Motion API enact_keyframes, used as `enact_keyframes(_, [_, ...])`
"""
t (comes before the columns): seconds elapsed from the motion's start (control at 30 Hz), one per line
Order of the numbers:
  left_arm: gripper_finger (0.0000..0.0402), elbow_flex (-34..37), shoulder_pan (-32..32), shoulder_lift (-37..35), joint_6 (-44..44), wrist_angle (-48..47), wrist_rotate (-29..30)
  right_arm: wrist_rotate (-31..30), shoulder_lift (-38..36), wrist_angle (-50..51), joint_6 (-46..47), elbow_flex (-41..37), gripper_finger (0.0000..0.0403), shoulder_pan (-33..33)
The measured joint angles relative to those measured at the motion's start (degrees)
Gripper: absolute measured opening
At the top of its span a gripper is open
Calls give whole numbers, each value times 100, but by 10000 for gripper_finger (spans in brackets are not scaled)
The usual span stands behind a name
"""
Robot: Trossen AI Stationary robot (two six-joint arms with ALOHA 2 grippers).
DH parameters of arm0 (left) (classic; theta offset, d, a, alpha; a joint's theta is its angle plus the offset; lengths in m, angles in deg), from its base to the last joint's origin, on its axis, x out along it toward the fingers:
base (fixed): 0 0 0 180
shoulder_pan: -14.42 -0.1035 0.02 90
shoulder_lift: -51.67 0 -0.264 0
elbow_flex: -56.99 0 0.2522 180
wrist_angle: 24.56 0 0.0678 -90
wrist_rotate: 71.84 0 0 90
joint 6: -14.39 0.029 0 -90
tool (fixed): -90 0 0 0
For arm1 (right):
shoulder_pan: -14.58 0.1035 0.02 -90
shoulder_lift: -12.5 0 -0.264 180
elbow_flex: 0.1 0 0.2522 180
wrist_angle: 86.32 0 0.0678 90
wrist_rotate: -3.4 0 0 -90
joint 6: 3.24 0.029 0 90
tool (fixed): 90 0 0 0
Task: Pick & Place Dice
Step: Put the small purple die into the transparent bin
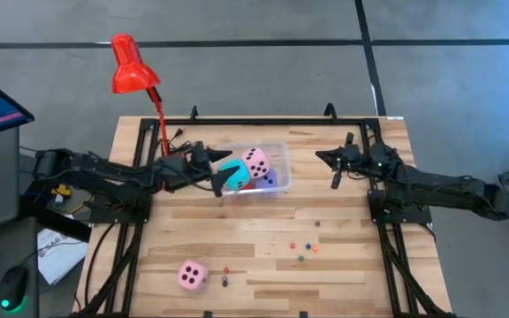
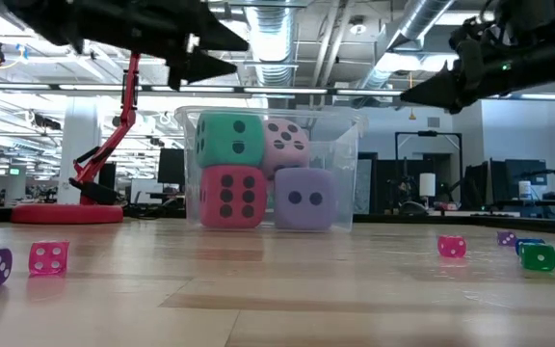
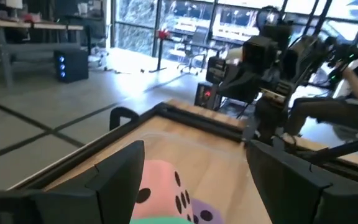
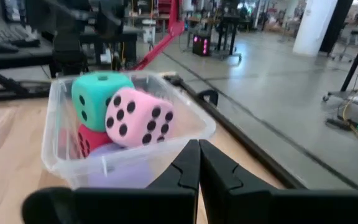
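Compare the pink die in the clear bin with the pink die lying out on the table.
The pink die in the bin sits on top of other dice inside the clear bin, tilted; the pink die on the table rests alone on bare wood near the front edge. The first is close to the left gripper; the second is far from both grippers. Both are pink with dark pips.

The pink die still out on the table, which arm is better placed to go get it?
Probably the left. The pink die lies on the left arm's side of the table, and the left gripper is open over the bin. The right gripper is shut and farther off.
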Motion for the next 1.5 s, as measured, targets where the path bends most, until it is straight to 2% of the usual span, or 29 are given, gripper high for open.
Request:
enact_keyframes(0.3, [274,-1105,-257,476,45,-1841,26,1,539,121,-156,263,0,-2])
enact_keyframes(0.53, [274,-1158,-31,197,8,-2040,16,-1,549,134,-297,268,0,-2])
enact_keyframes(0.87, [274,-1158,539,-134,-12,-2974,8,4,549,199,-297,270,0,-2])
enact_keyframes(1.1, [274,-1156,884,-139,-14,-3061,-4,2,549,301,-307,268,0,-2])
enact_keyframes(1.5, [274,-1152,867,-139,-14,-2919,18,-11,549,281,-297,268,0,-2])
